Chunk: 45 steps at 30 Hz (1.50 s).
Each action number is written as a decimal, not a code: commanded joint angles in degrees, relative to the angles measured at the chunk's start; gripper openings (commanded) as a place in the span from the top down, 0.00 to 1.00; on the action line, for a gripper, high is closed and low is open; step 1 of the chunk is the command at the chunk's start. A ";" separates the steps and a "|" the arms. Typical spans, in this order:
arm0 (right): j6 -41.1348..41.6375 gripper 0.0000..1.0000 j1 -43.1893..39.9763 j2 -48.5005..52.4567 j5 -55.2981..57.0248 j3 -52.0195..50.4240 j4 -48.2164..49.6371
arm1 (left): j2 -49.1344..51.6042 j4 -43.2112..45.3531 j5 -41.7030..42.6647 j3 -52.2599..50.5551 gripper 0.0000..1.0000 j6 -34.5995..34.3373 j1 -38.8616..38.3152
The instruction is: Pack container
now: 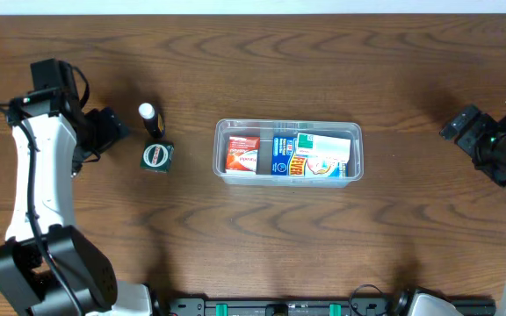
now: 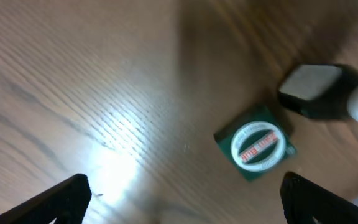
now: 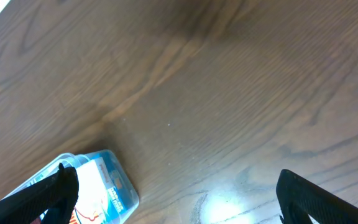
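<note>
The clear plastic container (image 1: 289, 125) sits at the table's middle. It holds a red box (image 1: 242, 154) on the left and blue and white boxes (image 1: 314, 155) on the right. One corner of it shows in the right wrist view (image 3: 120, 186). A small green box with a white round label (image 1: 157, 157) lies left of it, also in the left wrist view (image 2: 257, 144). A small dark bottle with a white cap (image 1: 151, 120) stands just behind the green box. My left gripper (image 1: 112, 130) is open and empty, left of the bottle. My right gripper (image 1: 459, 127) is open and empty at the far right.
The brown wooden table (image 1: 262, 246) carries nothing else besides these things. The arm bases stand along the front edge.
</note>
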 commanded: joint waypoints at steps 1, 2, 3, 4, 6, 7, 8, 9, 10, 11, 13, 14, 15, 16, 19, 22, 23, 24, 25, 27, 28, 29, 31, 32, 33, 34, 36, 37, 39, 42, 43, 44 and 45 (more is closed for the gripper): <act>0.61 0.01 -0.17 0.00 -0.22 0.24 -0.07 | 3.34 1.16 0.39 -3.69 0.02 -4.46 -0.17; 0.61 0.01 -0.17 0.00 -0.24 0.24 -0.04 | 4.02 1.27 0.39 -4.17 0.02 -4.48 -0.28; 0.61 0.01 -0.17 0.00 -0.22 0.24 -0.07 | 4.59 1.40 0.39 -4.68 0.02 -4.48 -0.28; 0.61 0.01 -0.17 0.00 -0.22 0.24 -0.04 | 4.98 1.68 0.37 -5.20 0.02 -4.50 -0.26; 0.61 0.01 -0.17 0.00 -0.22 0.24 -0.07 | 5.33 2.40 0.37 -6.47 0.02 -5.77 -0.20; 0.61 0.01 -0.17 0.00 -0.22 0.24 -0.04 | 5.35 2.47 0.37 -6.95 0.02 -6.43 -0.22; 0.61 0.01 -0.17 0.00 -0.22 0.24 -0.04 | 5.35 2.67 0.39 -7.41 0.02 -6.86 -0.22; 0.61 0.01 -0.17 0.00 -0.22 0.24 -0.07 | 5.35 2.78 0.39 -7.76 0.02 -6.84 -0.35; 0.61 0.01 -0.17 0.00 -0.22 0.24 -0.04 | 5.35 3.10 0.39 -8.22 0.02 -6.86 -0.46; 0.61 0.01 -0.17 0.00 -0.22 0.24 -0.04 | 5.35 3.48 0.42 -8.61 0.02 -7.13 -0.50; 0.61 0.01 -0.17 0.00 -0.22 0.24 -0.04 | 5.35 4.48 0.96 -9.53 0.02 -8.35 -0.63; 0.61 0.01 -0.17 0.00 -0.22 0.24 -0.04 | 5.35 5.40 2.08 -10.19 0.02 -9.44 -0.66; 0.61 0.01 -0.17 0.00 -0.22 0.24 -0.04 | 5.35 6.29 3.28 -10.80 0.02 -10.56 -0.66; 0.61 0.01 -0.17 0.00 -0.22 0.24 -0.04 | 5.35 7.39 4.39 -11.43 0.02 -11.78 -0.66; 0.61 0.01 -0.17 0.00 -0.22 0.24 -0.04 | 5.35 11.21 7.08 -13.44 0.02 -14.58 -0.66; 0.61 0.01 -0.17 0.00 -0.22 0.24 -0.07 | 5.38 14.88 9.40 -15.63 0.02 -14.91 -0.72; 0.61 0.01 -0.17 0.00 -0.22 0.24 -0.04 | 5.40 15.37 9.38 -16.20 0.02 -15.19 -0.83; 0.61 0.01 -0.17 0.00 -0.22 0.24 -0.07 | 5.40 16.06 9.38 -16.83 0.02 -15.17 -0.98; 0.61 0.01 -0.17 0.00 -0.22 0.24 -0.04 | 5.40 16.59 9.38 -17.31 0.02 -15.15 -1.05; 0.61 0.01 -0.17 0.00 -0.22 0.24 -0.07 | 5.40 17.29 9.31 -18.10 0.02 -15.08 -1.14; 0.61 0.01 -0.17 0.00 -0.22 0.24 -0.04 | 5.42 17.70 9.29 -18.40 0.02 -14.60 -1.14; 0.61 0.01 -0.17 0.00 -0.22 0.24 -0.07 | 5.42 17.86 9.16 -18.53 0.02 -14.21 -1.14; 0.61 0.01 -0.17 0.00 -0.22 0.24 -0.07 | 5.42 17.81 8.96 -18.56 0.02 -12.61 -1.14; 0.61 0.01 -0.17 0.00 -0.22 0.24 -0.04 | 5.42 17.73 8.94 -18.56 0.02 -11.76 -1.14; 0.61 0.01 -0.17 0.00 -0.22 0.24 -0.04 | 5.42 17.44 8.68 -18.56 0.02 -11.67 -1.14; 0.61 0.01 -0.17 0.00 -0.22 0.24 -0.04 | 5.42 16.85 7.80 -18.56 0.02 -11.72 -1.14; 0.61 0.01 -0.17 0.00 -0.22 0.24 -0.04 | 5.42 15.50 5.73 -18.56 0.02 -11.69 -1.14; 0.61 0.01 -0.17 0.00 -0.22 0.24 -0.04 | 5.42 14.64 4.46 -18.56 0.02 -11.69 -1.14; 0.61 0.01 -0.17 0.00 -0.22 0.24 -0.04 | 5.42 12.81 1.95 -18.56 0.02 -11.67 -1.14; 0.61 0.01 -0.17 0.00 -0.22 0.24 -0.04 | 5.42 11.32 -0.33 -18.56 0.02 -11.65 -1.14; 0.61 0.01 -0.17 0.00 -0.22 0.24 -0.04 | 5.42 11.19 -0.35 -18.56 0.02 -11.45 -1.11; 0.61 0.01 -0.17 0.00 -0.22 0.24 -0.07 | 5.42 11.15 -0.35 -18.56 0.02 -11.45 -1.11; 0.61 0.01 -0.17 0.00 -0.22 0.24 -0.04 | 5.42 11.15 -0.35 -18.56 0.02 -11.45 -1.14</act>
